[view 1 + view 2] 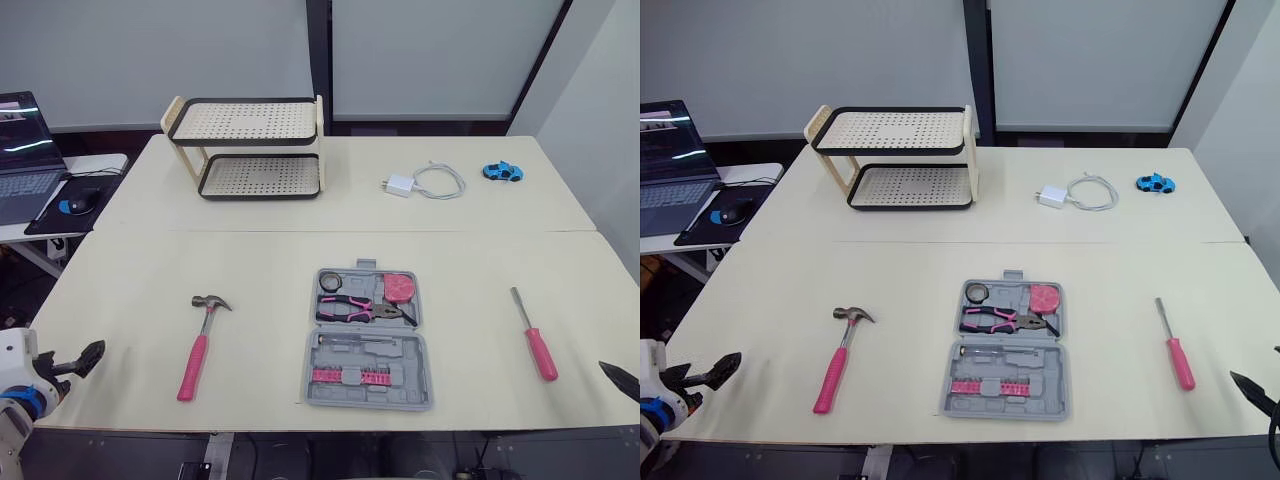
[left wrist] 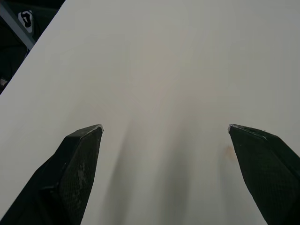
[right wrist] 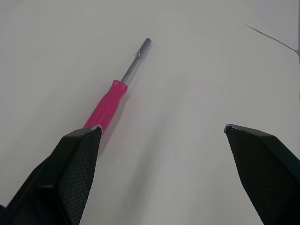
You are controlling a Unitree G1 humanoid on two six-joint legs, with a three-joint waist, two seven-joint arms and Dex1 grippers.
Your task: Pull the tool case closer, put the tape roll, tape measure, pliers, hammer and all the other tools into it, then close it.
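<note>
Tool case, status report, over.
Left claw, right claw open, empty. Tool case open, holding pliers, tape roll, tape measure. Hammer, screwdriver out on table. Nothing blocking.

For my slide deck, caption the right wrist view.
Open right tool over the cream table, a pink-handled metal screwdriver lying just ahead.

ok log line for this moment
case: open, holds pliers | hammer: out, left of case | screwdriver: out, right of case | left gripper: open, empty | right gripper: open, empty
</note>
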